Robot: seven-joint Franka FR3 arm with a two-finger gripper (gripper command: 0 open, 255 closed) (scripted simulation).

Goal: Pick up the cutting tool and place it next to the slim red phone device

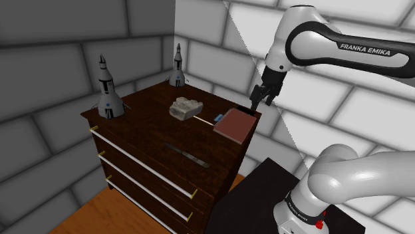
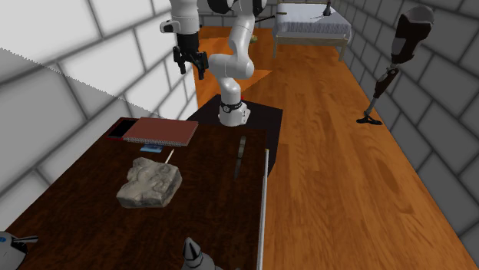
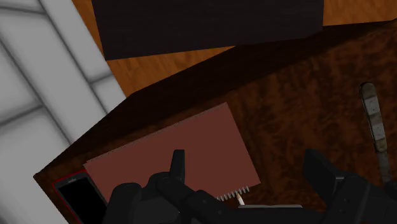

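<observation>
The gripper (image 1: 261, 98) hangs with its two black fingers wide apart and nothing between them, above one corner of the dark wooden dresser (image 1: 143, 129). Directly beneath it lies a red-brown spiral notebook (image 3: 172, 149); out past one finger, just beside the notebook's edge, sits the slim red phone (image 3: 79, 197); the knife (image 3: 373, 124) lies on the opposite side, beyond the other finger and well apart from it, flat on the dresser top near the drawer-side edge. Its long axis runs roughly crosswise to the line joining the fingers, so the coming move looks like a sideways carry away from the phone and then a descent, with little wrist turn likely needed.
</observation>
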